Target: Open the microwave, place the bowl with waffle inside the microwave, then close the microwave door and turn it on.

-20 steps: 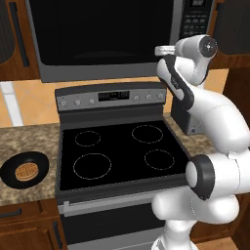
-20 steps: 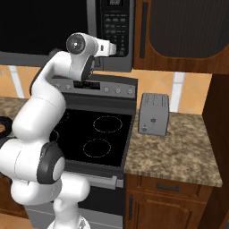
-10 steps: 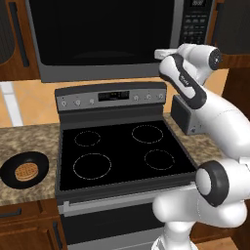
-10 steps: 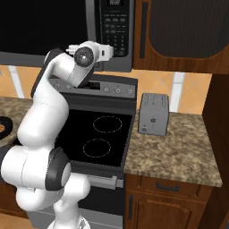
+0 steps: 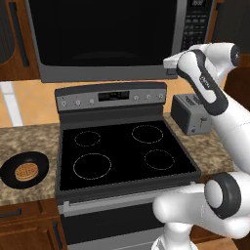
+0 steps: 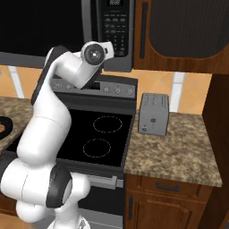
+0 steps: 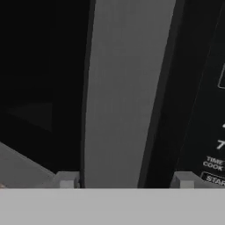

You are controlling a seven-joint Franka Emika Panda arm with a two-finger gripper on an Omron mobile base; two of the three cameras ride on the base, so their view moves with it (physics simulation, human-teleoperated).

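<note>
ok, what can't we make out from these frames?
- Microwave interior: the dark door glass hides it in the left base view.
- Keypad labels: cut off by the right edge in the hand view.
- Bowl: cut by the left edge in the right base view.
- Gripper: fingertips barely show, hand view.

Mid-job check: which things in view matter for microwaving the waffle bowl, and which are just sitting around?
Job things:
microwave
microwave door, still shut
bowl on the left counter
waffle in the bowl
gripper, open at the door's edge

Just lying about:
stove
toaster
</note>
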